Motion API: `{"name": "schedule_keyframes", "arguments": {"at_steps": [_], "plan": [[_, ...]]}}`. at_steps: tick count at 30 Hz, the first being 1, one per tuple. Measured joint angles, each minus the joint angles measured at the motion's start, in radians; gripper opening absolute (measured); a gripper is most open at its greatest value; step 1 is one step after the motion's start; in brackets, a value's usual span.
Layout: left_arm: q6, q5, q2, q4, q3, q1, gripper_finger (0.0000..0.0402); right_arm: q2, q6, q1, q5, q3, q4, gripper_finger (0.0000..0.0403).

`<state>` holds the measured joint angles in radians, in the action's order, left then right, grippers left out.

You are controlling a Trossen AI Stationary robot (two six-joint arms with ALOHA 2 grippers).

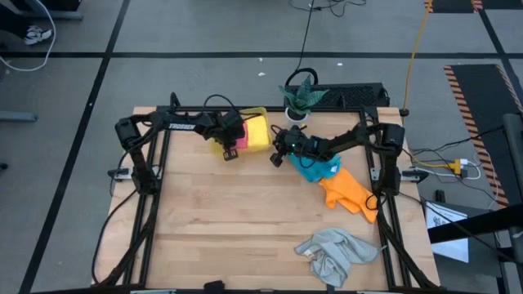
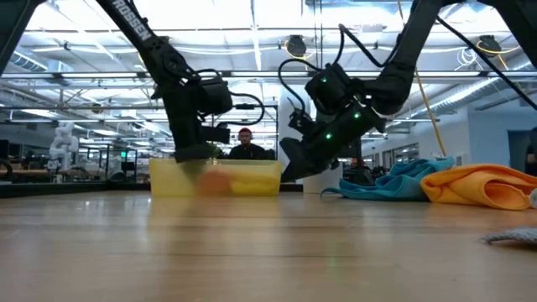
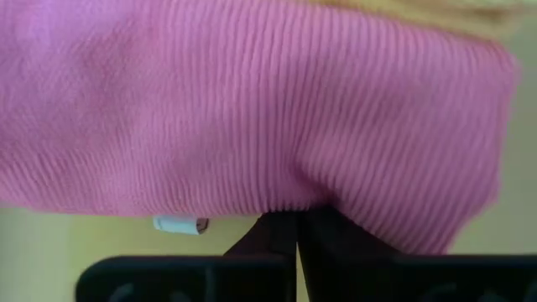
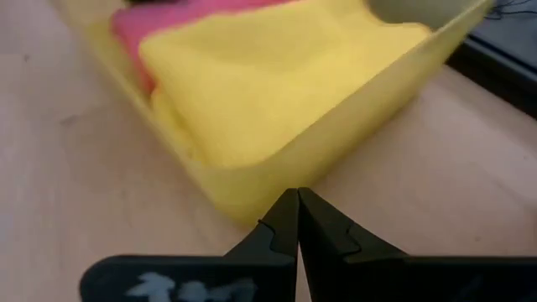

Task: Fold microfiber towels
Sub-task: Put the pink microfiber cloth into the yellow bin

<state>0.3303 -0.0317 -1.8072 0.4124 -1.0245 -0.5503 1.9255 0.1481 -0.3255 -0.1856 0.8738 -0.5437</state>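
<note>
Reaching over the far left part of the wooden surface (image 1: 245, 220), the left tool (image 1: 230, 152) sits at the yellow tray (image 1: 260, 112), its fingers (image 3: 281, 243) pressed together with the pink towel (image 3: 252, 109) lying right against their tips; whether any fold is pinched between them cannot be told. That pink towel lies in the tray beside the yellow towel (image 4: 268, 84), which fills the tray's nearer end in the right wrist view. The right tool (image 1: 278, 155) hovers just outside the tray's right wall, fingers (image 4: 294, 222) pressed together and holding nothing, their tips pointing at the tray's wall. Just beside that tool, toward the right edge, the bright blue towel (image 1: 315, 170) lies crumpled on the surface under the right arm, touching the orange towel (image 1: 350, 193) heaped next to it. The light grey towel (image 1: 335, 255) lies rumpled near the front right corner, well apart from both tools. A potted plant (image 1: 298, 98) stands at the far edge.
</note>
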Motion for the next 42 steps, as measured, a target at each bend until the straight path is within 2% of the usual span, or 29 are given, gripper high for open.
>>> {"name": "schedule_keyframes", "arguments": {"at_steps": [4, 6, 11, 16, 19, 23, 26, 30, 36, 42], "plan": [[0.027, -0.02, 0.009, -0.057, -0.001, 0.0, 0.0008, -0.006, 0.009, 0.018, -0.006, 0.0, 0.039, 0.0], [0.028, -0.029, 0.009, -0.039, -0.014, 0.0, 0.0012, -0.008, 0.014, 0.031, -0.047, 0.0, 0.059, 0.0], [0.034, -0.081, 0.009, 0.117, -0.05, 0.011, 0.0006, -0.037, 0.022, 0.074, -0.151, -0.002, 0.116, 0.0], [-0.027, -0.147, 0.01, 0.331, -0.103, 0.03, 0.0009, -0.106, 0.022, 0.122, -0.271, -0.004, 0.22, 0.0], [-0.071, -0.16, 0.01, 0.374, -0.128, 0.036, 0.0012, -0.151, 0.023, 0.15, -0.319, -0.003, 0.278, 0.0], [-0.111, -0.176, 0.01, 0.335, -0.156, 0.03, 0.0004, -0.192, 0.023, 0.197, -0.349, -0.024, 0.303, 0.0], [-0.132, -0.204, 0.01, 0.268, -0.165, 0.014, 0.0006, -0.221, 0.046, 0.234, -0.35, -0.081, 0.257, 0.0], [-0.15, -0.193, 0.01, 0.198, -0.181, -0.016, 0.0003, -0.268, 0.05, 0.282, -0.365, -0.164, 0.16, 0.0], [-0.165, -0.002, 0.01, 0.006, -0.176, -0.069, 0.0003, -0.354, 0.05, 0.315, -0.368, -0.235, 0.098, 0.0], [-0.209, 0.058, -0.027, -0.074, -0.158, -0.101, 0.0003, -0.393, 0.053, 0.329, -0.367, -0.275, 0.1, 0.0]]}}
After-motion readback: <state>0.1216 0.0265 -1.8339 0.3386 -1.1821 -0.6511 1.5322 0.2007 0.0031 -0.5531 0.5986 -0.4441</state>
